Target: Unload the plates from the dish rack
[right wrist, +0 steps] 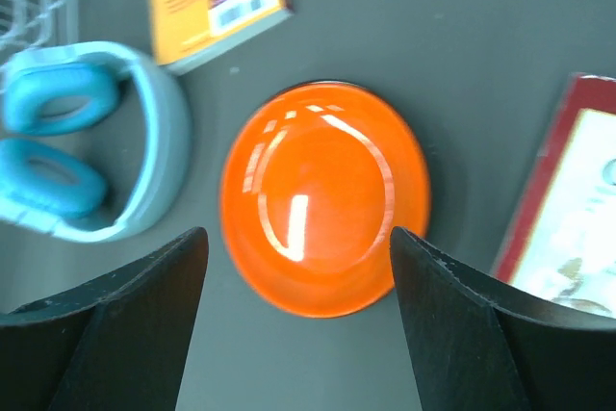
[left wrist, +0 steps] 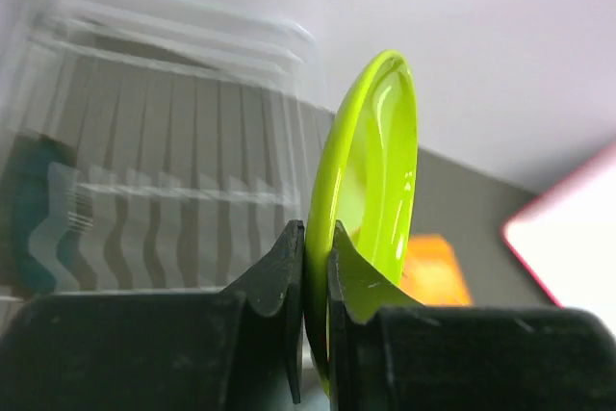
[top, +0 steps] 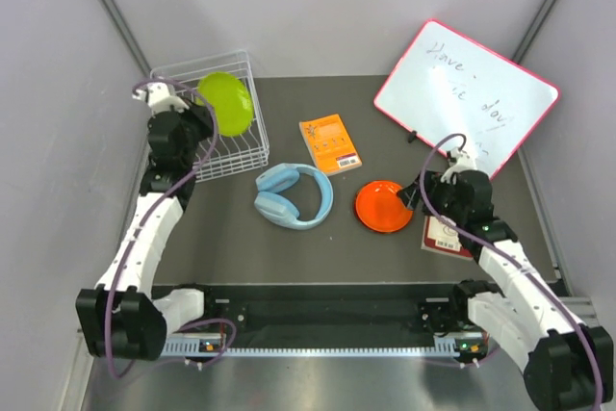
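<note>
A yellow-green plate stands on edge above the white wire dish rack at the far left. My left gripper is shut on its rim. In the left wrist view both fingers pinch the plate at my left gripper, with the rack blurred behind. A blurred teal shape shows in the rack. An orange plate lies flat on the table, right of centre. My right gripper hovers open over it, its fingers above the plate's right edge without touching; right gripper.
Light blue headphones lie mid-table, left of the orange plate. An orange book lies behind them. A pink-framed whiteboard leans at the back right. A red-edged card lies under my right arm.
</note>
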Robot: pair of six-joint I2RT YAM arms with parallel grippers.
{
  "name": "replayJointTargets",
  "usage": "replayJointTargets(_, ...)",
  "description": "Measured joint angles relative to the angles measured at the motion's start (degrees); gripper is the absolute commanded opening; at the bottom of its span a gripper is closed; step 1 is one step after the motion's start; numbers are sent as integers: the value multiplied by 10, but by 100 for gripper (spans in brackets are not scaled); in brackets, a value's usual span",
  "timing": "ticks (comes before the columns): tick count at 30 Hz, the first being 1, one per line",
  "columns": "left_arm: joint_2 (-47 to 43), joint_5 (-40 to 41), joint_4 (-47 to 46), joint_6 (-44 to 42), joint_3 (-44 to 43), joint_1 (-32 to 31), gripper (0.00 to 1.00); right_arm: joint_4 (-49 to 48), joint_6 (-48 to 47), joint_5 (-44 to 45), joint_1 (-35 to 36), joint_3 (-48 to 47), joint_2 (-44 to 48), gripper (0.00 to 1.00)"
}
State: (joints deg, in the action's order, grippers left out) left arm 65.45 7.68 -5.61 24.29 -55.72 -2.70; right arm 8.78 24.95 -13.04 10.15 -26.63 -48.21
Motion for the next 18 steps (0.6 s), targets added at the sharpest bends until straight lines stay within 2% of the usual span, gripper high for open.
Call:
replayJointTargets(3,-15,-104,-6,68,50,-42,0,-35,35,-21,20,19,31,77)
replayJointTargets(7,-17,-175,-18,131,118,-116,0,-104,86,-35,56,43,48,77)
replayJointTargets(13,-16,-223,-60,205,180,-232,0,-218,154,-31,143,64,7,77)
replayJointTargets(18,-9,-240,-122,247,199,-278,0,-291,189,-28,185,64,-59,77)
